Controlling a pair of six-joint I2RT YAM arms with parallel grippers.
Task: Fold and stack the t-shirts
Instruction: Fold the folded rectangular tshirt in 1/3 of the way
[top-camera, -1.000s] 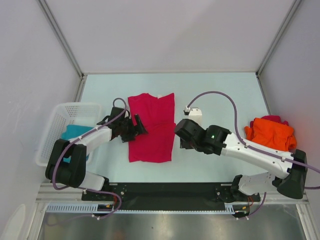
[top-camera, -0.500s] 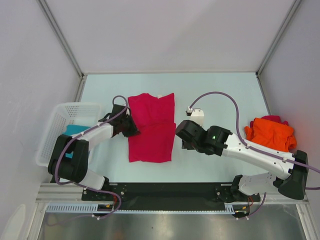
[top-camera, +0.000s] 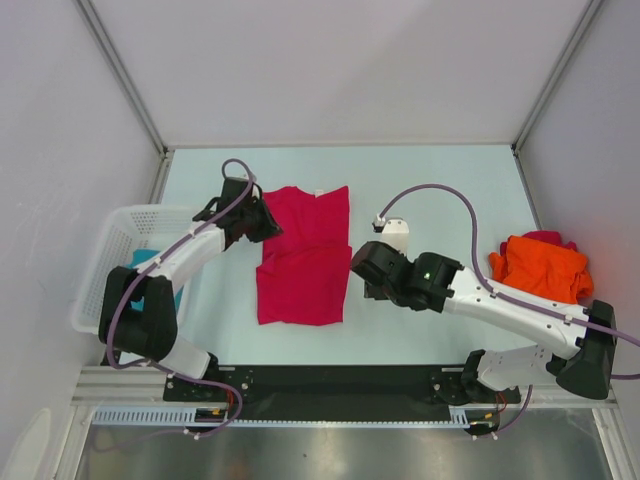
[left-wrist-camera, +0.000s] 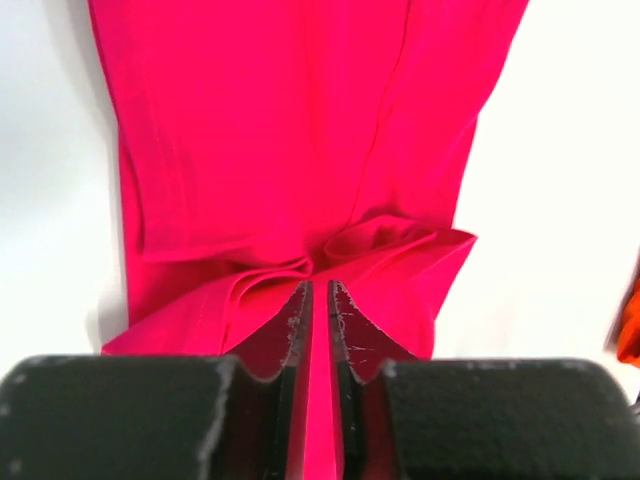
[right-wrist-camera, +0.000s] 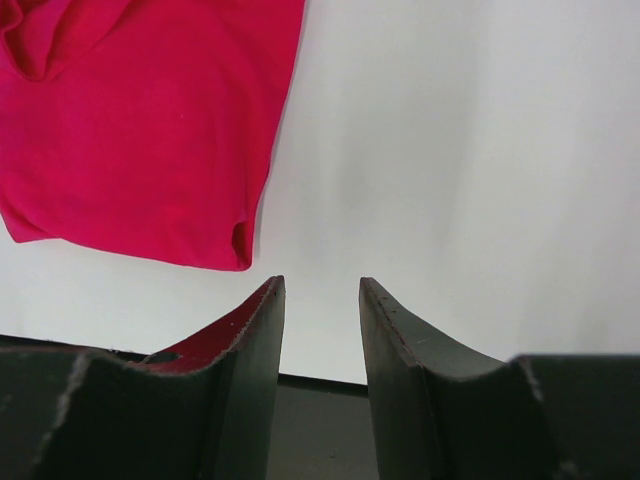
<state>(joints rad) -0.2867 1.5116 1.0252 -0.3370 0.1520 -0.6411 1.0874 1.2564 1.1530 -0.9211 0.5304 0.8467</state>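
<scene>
At the middle of the pale table (top-camera: 440, 180) a crimson-pink soft cloth t-shirt (top-camera: 305, 265) lies spread. The left gripper (left-wrist-camera: 320, 292) hovers empty above a fold at its edge. The right gripper (right-wrist-camera: 320, 285) hangs just beside the opposite edge, jaws apart around nothing. A crumpled bright orange t-shirt (top-camera: 540, 265) sits far right, and a teal t-shirt (top-camera: 143, 262) lies in the white plastic mesh basket (top-camera: 130, 212).

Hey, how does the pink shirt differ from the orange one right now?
The pink shirt lies flat, partly folded, midway across the table; the orange shirt is a crumpled heap at its right edge. The left gripper hovers above the pink shirt; no gripper touches the orange shirt. Both are plain cloth on the table.
</scene>
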